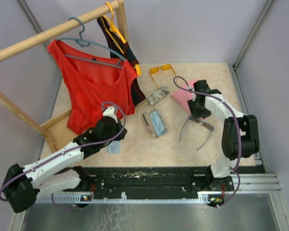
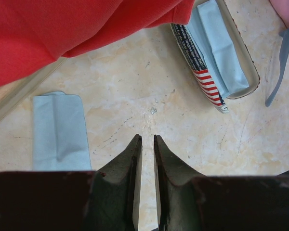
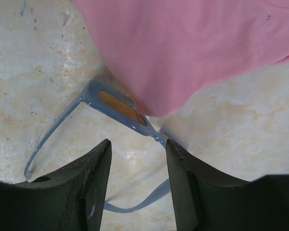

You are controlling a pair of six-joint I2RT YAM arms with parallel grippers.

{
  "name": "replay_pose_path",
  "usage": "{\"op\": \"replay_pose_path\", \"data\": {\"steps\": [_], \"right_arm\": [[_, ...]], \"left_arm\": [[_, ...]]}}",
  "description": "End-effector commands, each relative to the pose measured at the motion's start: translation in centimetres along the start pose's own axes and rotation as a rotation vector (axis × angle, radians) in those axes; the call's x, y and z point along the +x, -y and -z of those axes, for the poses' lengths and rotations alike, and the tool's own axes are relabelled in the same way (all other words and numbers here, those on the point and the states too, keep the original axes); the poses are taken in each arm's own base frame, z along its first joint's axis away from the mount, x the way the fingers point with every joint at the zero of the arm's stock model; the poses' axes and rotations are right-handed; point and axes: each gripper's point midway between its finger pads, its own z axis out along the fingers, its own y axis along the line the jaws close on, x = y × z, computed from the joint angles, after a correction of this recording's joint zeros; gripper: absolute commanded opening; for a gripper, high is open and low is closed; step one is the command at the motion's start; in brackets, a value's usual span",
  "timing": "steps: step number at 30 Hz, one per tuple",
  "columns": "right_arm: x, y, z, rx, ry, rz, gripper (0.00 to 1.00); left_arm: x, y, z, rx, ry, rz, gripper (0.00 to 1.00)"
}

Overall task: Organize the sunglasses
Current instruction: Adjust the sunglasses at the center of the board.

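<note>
1. Top view only: the orange-lensed sunglasses point(image 1: 162, 70) lie unfolded by the far edge of the worktop point(image 1: 135, 154), right of centre. A closed patterned case point(image 1: 157, 96) sits just nearside of them. A wooden rack point(image 1: 53, 33) stands at the left edge, with a red top point(image 1: 94, 91) hung on it.
2. The greyish-lilac sunglasses point(image 1: 198, 127) lie on the right half of the worktop with their arms spread toward the near edge. A pink cloth point(image 1: 185, 94) is on their far side.
3. Right wrist view only: one lens of the lilac pair shows an amber tint, and the pink cloth's edge overlaps the frame front.
4. Left wrist view only: the open case point(image 2: 241, 62) shows red-and-white stripes and a dark band with white marks too small to read, and pale blue cloth lies inside it. A folded light-blue cloth point(image 2: 58, 132) lies flat on the worktop to the left of the tool.
5. Right arm: the elbow is raised near the right edge and the forearm reaches inward. The right tool point(image 3: 138, 149) points down over the lilac pair. Its fingers are released and set wide, gripping nothing, and the frame front lies between and just beyond the tips.
6. Left arm: it is stretched low from the near-left corner toward the centre. The left tool point(image 2: 147, 139) is over bare worktop with its fingers drawn almost together, a narrow slit between them, and nothing held.
</note>
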Motion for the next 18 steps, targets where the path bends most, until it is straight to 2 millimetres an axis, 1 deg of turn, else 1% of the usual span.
{"op": "replay_pose_path", "data": {"steps": [1, 3, 4, 5, 6, 8, 9, 11, 14, 15, 18], "right_arm": [[-2.3, -0.1, 1.4, -0.053, 0.101, -0.033, 0.49], [-2.8, 0.5, 1.9, -0.048, 0.138, -0.114, 0.50], [-2.9, 1.1, 2.1, -0.041, 0.156, -0.167, 0.50], [-3.1, 1.9, 2.4, -0.015, 0.176, -0.242, 0.50], [-3.1, 2.8, 2.8, 0.011, 0.196, -0.355, 0.49], [-2.8, 4.1, 3.5, 0.053, 0.238, -0.525, 0.46], [-2.2, 5.0, 3.8, 0.096, 0.256, -0.601, 0.46], [-0.7, 6.7, 4.4, 0.198, 0.282, -0.734, 0.51], [1.1, 8.0, 4.1, 0.239, 0.318, -0.843, 0.55], [1.7, 8.4, 3.7, 0.231, 0.318, -0.880, 0.55], [2.6, 9.8, 2.3, 0.227, 0.297, -0.947, 0.48]], "left_arm": [[-0.4, 0.3, 0.0, 0.012, 0.002, -0.014, 0.22], [-0.4, 0.3, 0.1, 0.014, 0.000, -0.014, 0.22], [-0.4, 0.4, 0.1, 0.017, -0.002, -0.014, 0.22], [-0.3, 0.4, 0.1, 0.018, -0.003, -0.012, 0.22], [-0.4, 0.5, 0.1, 0.020, -0.003, -0.011, 0.22], [-0.4, 0.5, 0.1, 0.021, -0.002, -0.011, 0.22], [-0.4, 0.5, 0.2, 0.022, -0.002, -0.011, 0.22], [-0.4, 0.5, 0.2, 0.023, -0.001, -0.009, 0.22], [-0.6, 0.6, 0.3, 0.030, 0.006, -0.001, 0.22], [-0.6, 0.7, 0.4, 0.032, 0.005, -0.001, 0.22], [-0.6, 0.7, 0.5, 0.035, 0.005, 0.001, 0.22]]}}
